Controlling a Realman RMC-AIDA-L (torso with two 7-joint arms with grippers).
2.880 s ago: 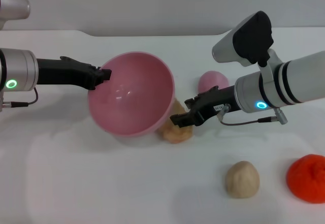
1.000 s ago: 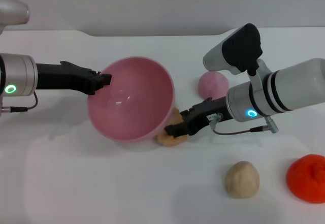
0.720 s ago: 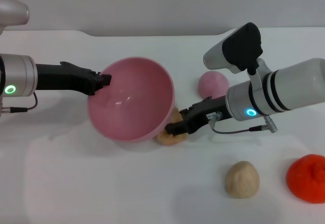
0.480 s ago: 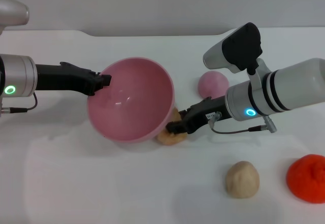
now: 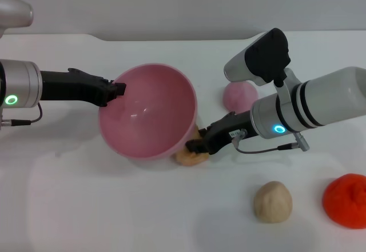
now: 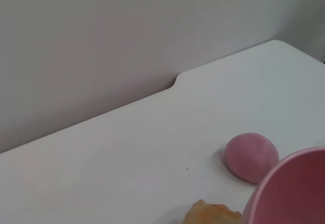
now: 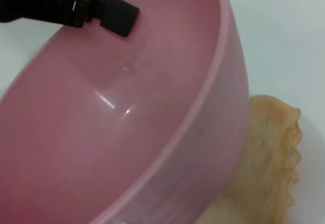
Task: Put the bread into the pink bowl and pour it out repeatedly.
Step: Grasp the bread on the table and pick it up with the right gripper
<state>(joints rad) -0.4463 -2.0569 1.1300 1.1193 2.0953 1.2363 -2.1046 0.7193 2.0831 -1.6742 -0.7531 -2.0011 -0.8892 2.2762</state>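
Your bread [image 5: 190,154] lies on the white table [image 5: 114,206], tucked against the lower outside wall of the pink bowl [image 5: 147,110], on the side nearest your right gripper [image 5: 193,146]. That gripper's black tip is right at the loaf, low by the table; you cannot tell whether its fingers are spread or closed on it. In the right wrist view the bread [image 7: 264,168] shows as a tan ridged edge just behind the bowl's rim [image 7: 223,82].

Your left gripper [image 5: 114,87] pinches the bowl's rim on the far side from the bread, holding the bowl tilted with its empty inside showing.

Behind the right gripper sits a small pink dome [image 5: 239,96]. Nearer you, a beige lump [image 5: 273,202] and a red-orange blob [image 5: 345,199] lie well apart from it.
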